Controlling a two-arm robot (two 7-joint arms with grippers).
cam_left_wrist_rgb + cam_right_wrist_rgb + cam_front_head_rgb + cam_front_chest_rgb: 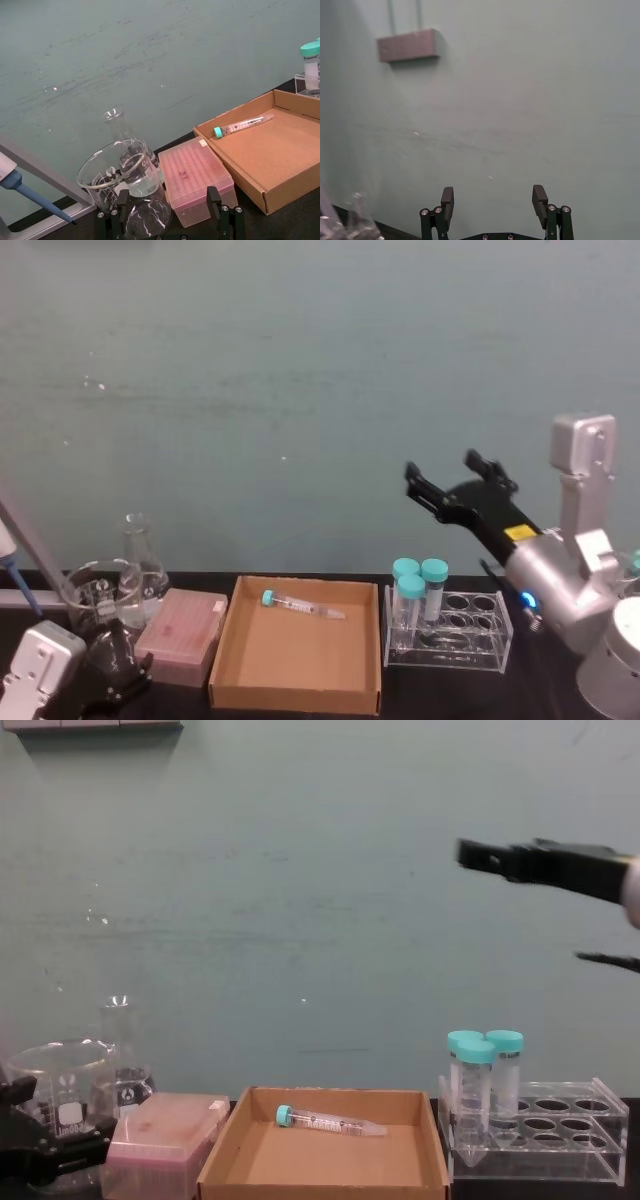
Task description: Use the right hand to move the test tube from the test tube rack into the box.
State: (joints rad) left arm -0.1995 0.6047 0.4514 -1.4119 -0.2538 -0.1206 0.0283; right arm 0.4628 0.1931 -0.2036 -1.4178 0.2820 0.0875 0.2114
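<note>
**Tube lying in the cardboard box**

Lying flat toward the back of the box (300,680), the test tube (302,606) is pointing its teal cap left. Right of it the test tube rack (470,635) is holding wider capped tubes. Above, at centre right, the right hand (455,480) is hovering wide open, gripping nothing.

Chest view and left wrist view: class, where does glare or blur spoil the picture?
Chest view: the black long-fingered right gripper looks smeared. Left wrist view: bright glints on the clear glass beaker; the slim clear teal-capped test tube stays readable.
</note>
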